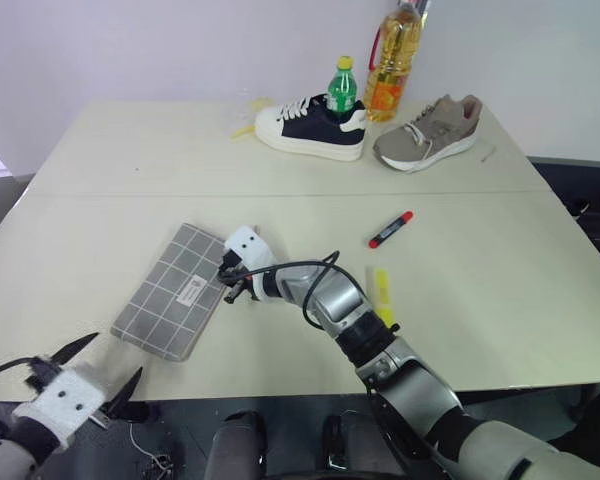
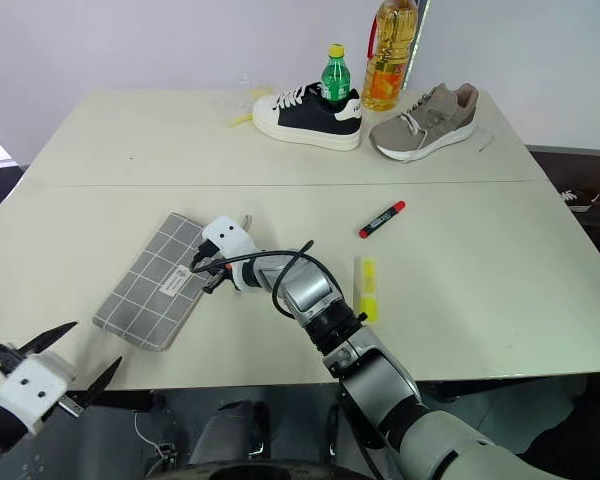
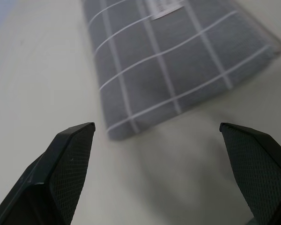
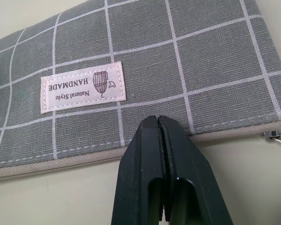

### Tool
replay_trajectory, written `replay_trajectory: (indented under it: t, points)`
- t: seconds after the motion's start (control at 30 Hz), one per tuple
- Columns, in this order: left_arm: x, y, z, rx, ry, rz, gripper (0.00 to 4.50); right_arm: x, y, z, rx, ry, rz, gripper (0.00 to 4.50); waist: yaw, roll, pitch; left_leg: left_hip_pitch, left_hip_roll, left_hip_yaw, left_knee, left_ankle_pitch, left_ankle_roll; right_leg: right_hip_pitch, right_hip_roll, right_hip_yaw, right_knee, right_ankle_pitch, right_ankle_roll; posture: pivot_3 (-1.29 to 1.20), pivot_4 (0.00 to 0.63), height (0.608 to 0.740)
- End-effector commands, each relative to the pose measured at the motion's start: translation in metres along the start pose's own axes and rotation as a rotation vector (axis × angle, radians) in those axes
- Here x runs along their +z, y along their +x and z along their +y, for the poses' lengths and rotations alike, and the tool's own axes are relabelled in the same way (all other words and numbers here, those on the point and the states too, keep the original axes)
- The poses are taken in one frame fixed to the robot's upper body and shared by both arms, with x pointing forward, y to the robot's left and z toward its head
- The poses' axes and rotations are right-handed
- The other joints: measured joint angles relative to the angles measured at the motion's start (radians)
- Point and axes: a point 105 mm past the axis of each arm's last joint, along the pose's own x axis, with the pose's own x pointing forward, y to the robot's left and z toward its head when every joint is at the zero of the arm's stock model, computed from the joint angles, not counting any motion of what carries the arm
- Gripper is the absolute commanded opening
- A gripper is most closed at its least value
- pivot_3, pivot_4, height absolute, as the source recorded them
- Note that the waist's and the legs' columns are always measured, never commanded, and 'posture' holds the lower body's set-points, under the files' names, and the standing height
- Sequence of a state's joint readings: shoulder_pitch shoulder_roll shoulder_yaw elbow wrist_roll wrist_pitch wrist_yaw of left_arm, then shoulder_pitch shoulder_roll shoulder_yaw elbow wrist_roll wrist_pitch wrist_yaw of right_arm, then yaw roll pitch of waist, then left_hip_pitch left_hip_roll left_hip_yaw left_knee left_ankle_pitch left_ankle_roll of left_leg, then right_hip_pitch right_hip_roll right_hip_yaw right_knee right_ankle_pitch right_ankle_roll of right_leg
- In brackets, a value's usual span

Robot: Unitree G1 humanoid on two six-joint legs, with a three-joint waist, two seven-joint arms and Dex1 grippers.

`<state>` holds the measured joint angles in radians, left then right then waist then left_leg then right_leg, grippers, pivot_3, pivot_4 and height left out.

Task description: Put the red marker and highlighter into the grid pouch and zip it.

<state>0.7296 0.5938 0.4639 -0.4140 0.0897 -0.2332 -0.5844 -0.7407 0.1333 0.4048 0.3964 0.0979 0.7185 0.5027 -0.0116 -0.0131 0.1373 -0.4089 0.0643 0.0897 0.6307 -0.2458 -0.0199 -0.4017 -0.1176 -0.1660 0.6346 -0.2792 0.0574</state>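
Opening the grid pouch [image 1: 170, 290] comes first: the right gripper [image 4: 159, 123], pinched empty at its zipper edge, must catch the pull.

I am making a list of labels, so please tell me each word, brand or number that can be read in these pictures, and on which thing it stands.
"HANDMADE": white label on the grid pouch.
"Natural Style": same label, under the first word, beside a small cage drawing.
Red marker: its print is too small to read.
Green bottle and oil bottle: labels too small to read.
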Motion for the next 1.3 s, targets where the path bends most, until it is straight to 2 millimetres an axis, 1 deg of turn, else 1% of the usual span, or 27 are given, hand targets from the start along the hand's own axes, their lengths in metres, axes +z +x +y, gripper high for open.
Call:
replay_trajectory:
  t: [0.03,0.1,0.2,0.33,0.47,0.57,0.7,0.83,0.93,0.97,1.0,1.03,1.17,1.23,1.3]
  points:
    - [0.001,0.005,0.001,-0.016,0.079,-0.016,4.50,-0.002,0.007,0.008,0.003,0.025,0.032,0.06,-0.001,0.000,0.000,0.000,0.000,0.000,0.000,0.000,0.000,0.000,0.000,0.000,0.000,0.000,0.000,0.00,0.150,0.702]
    - [0.004,0.010,-0.006,-0.081,0.118,-0.043,4.50,-0.001,0.007,0.008,0.000,0.031,0.027,0.06,-0.001,0.000,0.000,0.000,0.000,0.000,0.000,0.000,0.000,0.000,0.000,0.000,0.000,0.000,0.001,0.00,0.150,0.702]
    - [0.005,0.014,-0.016,-0.170,0.133,-0.067,4.50,-0.001,0.007,0.007,-0.005,0.037,0.023,0.06,0.000,0.003,-0.002,0.000,0.000,0.001,0.000,0.000,0.000,0.000,0.000,0.000,0.000,0.000,0.001,0.00,0.150,0.702]
    - [0.005,0.023,-0.018,-0.211,0.165,-0.084,4.50,0.000,0.008,0.007,-0.006,0.039,0.019,0.06,0.000,0.008,-0.004,0.000,0.000,0.001,0.000,0.000,0.000,0.000,-0.001,0.000,0.000,0.000,0.001,0.00,0.150,0.702]
    - [0.010,0.039,-0.018,-0.216,0.218,-0.122,4.50,0.000,0.008,0.008,-0.004,0.040,0.015,0.06,0.003,0.012,-0.006,0.000,0.000,0.001,0.000,0.000,0.000,0.000,0.000,0.000,0.000,0.001,0.001,0.00,0.150,0.702]
    - [0.010,0.048,-0.018,-0.203,0.260,-0.134,4.50,0.001,0.008,0.009,0.000,0.035,0.015,0.06,0.003,0.014,-0.007,0.001,0.000,0.002,0.000,0.000,0.000,0.001,0.000,0.000,0.000,0.001,0.001,0.00,0.150,0.702]
    - [0.014,0.056,-0.016,-0.168,0.311,-0.165,4.50,0.000,0.008,0.009,0.002,0.030,0.018,0.06,0.004,0.016,-0.009,0.001,0.000,0.002,0.000,0.000,0.000,0.001,0.000,0.000,0.001,0.001,0.001,0.00,0.150,0.702]
    - [0.016,0.059,-0.014,-0.139,0.326,-0.188,4.50,0.000,0.008,0.009,0.001,0.029,0.018,0.06,0.003,0.016,-0.009,0.001,0.000,0.002,0.000,0.000,0.000,0.002,0.000,0.000,0.001,0.001,0.001,0.00,0.150,0.702]
    - [0.018,0.058,-0.013,-0.124,0.324,-0.205,3.70,0.000,0.008,0.008,-0.001,0.025,0.018,0.00,0.001,0.016,-0.009,0.001,0.000,0.002,0.000,0.000,0.000,0.001,-0.001,0.000,0.001,0.001,0.001,0.00,0.150,0.702]
    - [0.018,0.057,-0.013,-0.116,0.324,-0.210,3.06,0.000,0.008,0.008,-0.002,0.024,0.017,0.00,0.001,0.016,-0.009,0.001,0.000,0.002,0.000,0.000,0.000,0.001,-0.001,0.000,0.001,0.001,0.001,0.00,0.150,0.702]
    - [0.018,0.057,-0.012,-0.107,0.322,-0.213,2.55,0.000,0.008,0.007,-0.003,0.023,0.017,0.00,0.000,0.016,-0.009,0.001,0.000,0.002,0.000,0.000,0.000,0.001,0.000,0.000,0.001,0.001,0.001,0.00,0.150,0.702]
    - [0.019,0.057,-0.011,-0.098,0.321,-0.217,2.15,0.000,0.008,0.007,-0.003,0.023,0.016,0.00,0.000,0.016,-0.009,0.001,0.000,0.002,0.000,0.000,0.000,0.001,0.000,0.000,0.001,0.001,0.001,0.00,0.150,0.702]
    - [0.020,0.056,-0.010,-0.087,0.326,-0.227,0.11,0.007,0.006,0.005,-0.009,0.034,-0.027,0.00,0.001,0.016,-0.009,0.001,0.000,0.002,0.000,0.000,0.000,0.000,0.000,0.000,0.001,0.001,0.001,0.00,0.150,0.702]
    - [0.020,0.056,-0.009,-0.073,0.302,-0.228,0.05,0.016,0.003,0.002,-0.012,0.055,-0.083,0.00,0.000,0.016,-0.009,0.001,0.000,0.002,0.000,0.000,0.000,0.000,0.000,0.000,0.001,0.001,0.001,0.00,0.150,0.702]
    - [0.024,0.056,-0.004,-0.028,0.247,-0.240,0.05,0.031,-0.004,-0.005,-0.030,0.045,-0.158,0.00,-0.001,0.016,-0.009,0.001,0.000,0.002,0.000,0.000,0.000,0.000,0.000,0.000,0.001,0.001,0.001,0.00,0.150,0.702]
